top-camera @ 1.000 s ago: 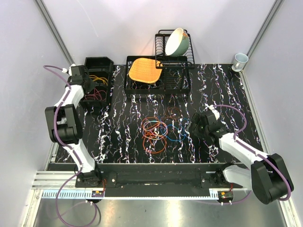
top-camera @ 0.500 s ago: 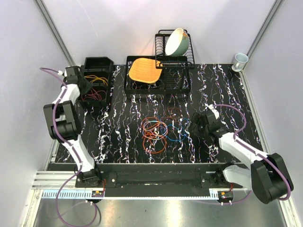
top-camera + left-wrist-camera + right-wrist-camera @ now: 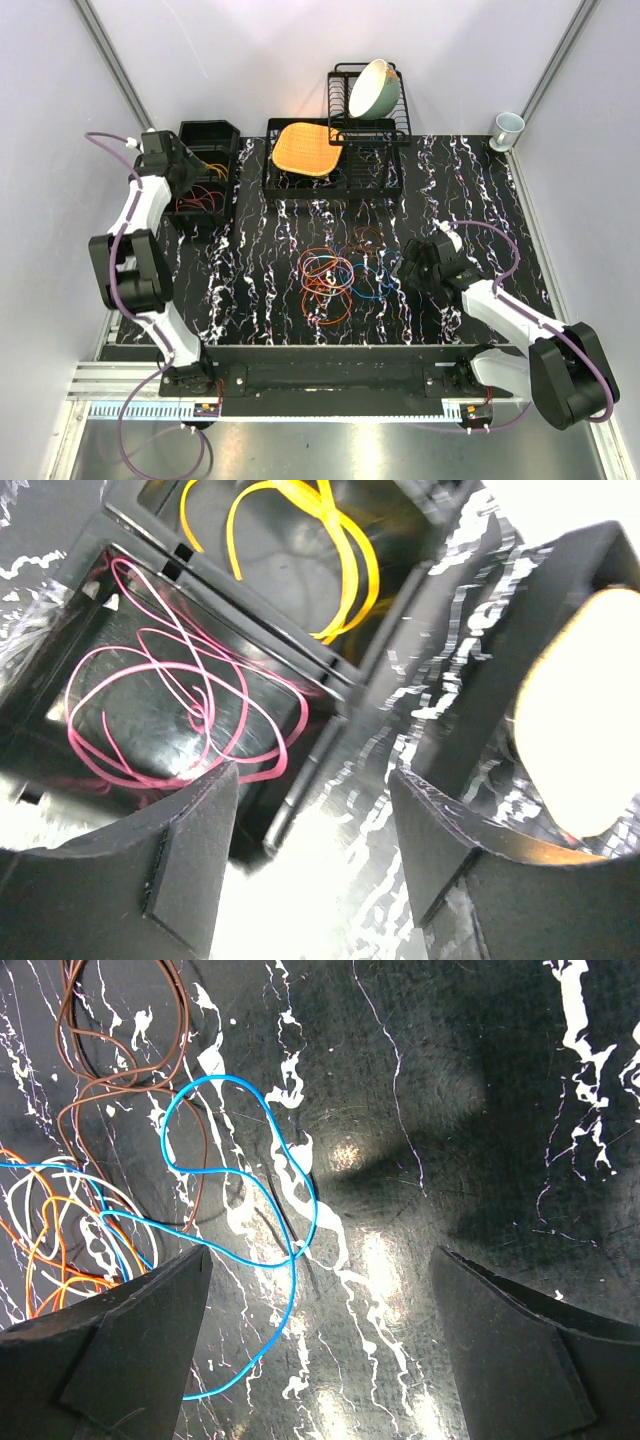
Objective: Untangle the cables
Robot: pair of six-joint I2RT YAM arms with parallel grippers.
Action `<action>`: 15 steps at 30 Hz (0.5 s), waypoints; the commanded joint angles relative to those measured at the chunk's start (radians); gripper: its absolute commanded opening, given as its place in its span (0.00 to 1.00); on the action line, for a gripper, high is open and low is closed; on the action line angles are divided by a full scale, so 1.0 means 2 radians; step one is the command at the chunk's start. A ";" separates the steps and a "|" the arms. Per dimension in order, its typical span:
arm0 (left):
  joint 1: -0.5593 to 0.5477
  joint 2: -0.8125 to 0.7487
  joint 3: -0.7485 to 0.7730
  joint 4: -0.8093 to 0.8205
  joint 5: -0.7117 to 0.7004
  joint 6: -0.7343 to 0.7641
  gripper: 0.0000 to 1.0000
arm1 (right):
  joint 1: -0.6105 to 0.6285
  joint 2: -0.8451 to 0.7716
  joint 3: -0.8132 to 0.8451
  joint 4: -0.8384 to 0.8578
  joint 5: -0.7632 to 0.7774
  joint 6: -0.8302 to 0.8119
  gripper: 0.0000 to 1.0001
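A: Where does the left gripper (image 3: pixel 315 780) stand?

B: Above the black bin (image 3: pixel 206 130) at the table's far left edge, fingers apart with nothing between them. A pink cable (image 3: pixel 196 712) coils in the bin's nearer compartment and a yellow cable (image 3: pixel 350 570) in the farther one (a divider wall runs between them).

A: And the right gripper (image 3: pixel 320 1270)?

B: Spread wide and empty, it hangs over the table (image 3: pixel 250 270) just right of the tangled cables (image 3: pixel 335 275) lying mid-table. A blue cable (image 3: pixel 222 1079) loops under it, and bare marbled surface lies to that loop's right.
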 commanded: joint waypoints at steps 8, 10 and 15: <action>-0.117 -0.143 0.000 -0.052 -0.093 0.052 0.70 | -0.001 -0.007 0.016 0.018 0.001 -0.005 0.96; -0.158 -0.154 -0.021 -0.055 -0.099 0.065 0.72 | -0.001 -0.009 0.014 0.019 0.001 -0.005 0.96; -0.235 -0.192 -0.092 -0.056 -0.099 0.066 0.73 | -0.001 -0.016 0.011 0.019 0.002 -0.004 0.97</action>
